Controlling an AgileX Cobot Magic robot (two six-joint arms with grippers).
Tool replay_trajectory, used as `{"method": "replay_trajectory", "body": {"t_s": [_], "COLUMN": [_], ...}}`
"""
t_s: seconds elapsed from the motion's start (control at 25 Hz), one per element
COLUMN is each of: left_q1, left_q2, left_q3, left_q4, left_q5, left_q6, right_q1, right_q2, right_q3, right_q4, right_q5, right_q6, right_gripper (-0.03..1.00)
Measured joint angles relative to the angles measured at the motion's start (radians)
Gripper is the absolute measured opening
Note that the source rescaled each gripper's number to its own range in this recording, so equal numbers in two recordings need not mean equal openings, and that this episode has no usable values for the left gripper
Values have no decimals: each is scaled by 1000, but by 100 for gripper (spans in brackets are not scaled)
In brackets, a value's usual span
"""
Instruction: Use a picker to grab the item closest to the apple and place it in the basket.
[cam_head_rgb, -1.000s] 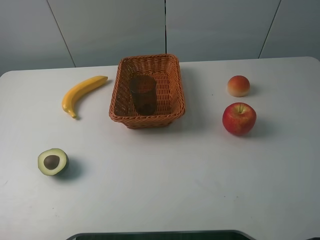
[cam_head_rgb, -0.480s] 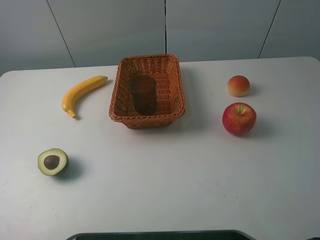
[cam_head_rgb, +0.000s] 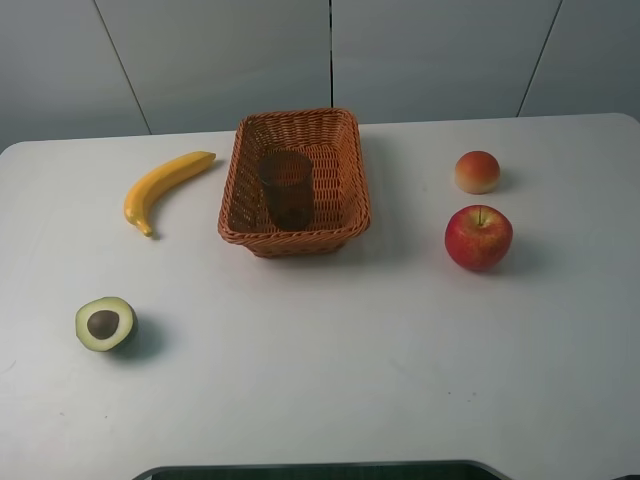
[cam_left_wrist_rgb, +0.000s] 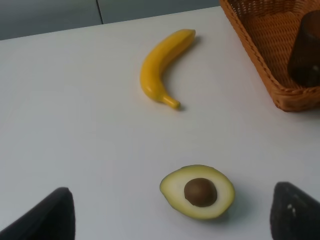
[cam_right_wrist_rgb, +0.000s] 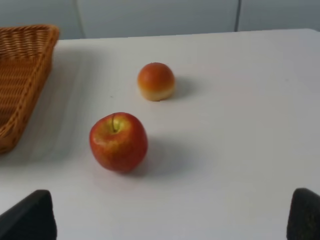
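The smoky dark-grey cup stands upright inside the wicker basket at the table's back middle; the left wrist view catches it behind the basket wall. Off to the right lies the red apple, well apart from the basket, and it also shows in the right wrist view. Neither arm appears in the exterior view. My left gripper is open, its dark fingertips wide apart near the avocado half. My right gripper is open too, fingertips spread in front of the apple, holding nothing.
A small orange-pink peach-like fruit sits just behind the apple. A banana lies left of the basket and an avocado half sits at the front left. A dark edge runs along the table's front.
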Motion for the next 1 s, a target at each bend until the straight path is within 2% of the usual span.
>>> {"method": "replay_trajectory", "body": {"t_s": [1.0], "left_q1": [0], "left_q2": [0], "left_q3": [0], "left_q4": [0], "left_q5": [0], "left_q6": [-2], "right_q1": [0], "right_q2": [0], "right_q3": [0], "right_q4": [1], "right_q5": [0], "right_q6": [1], "right_gripper": [100]}}
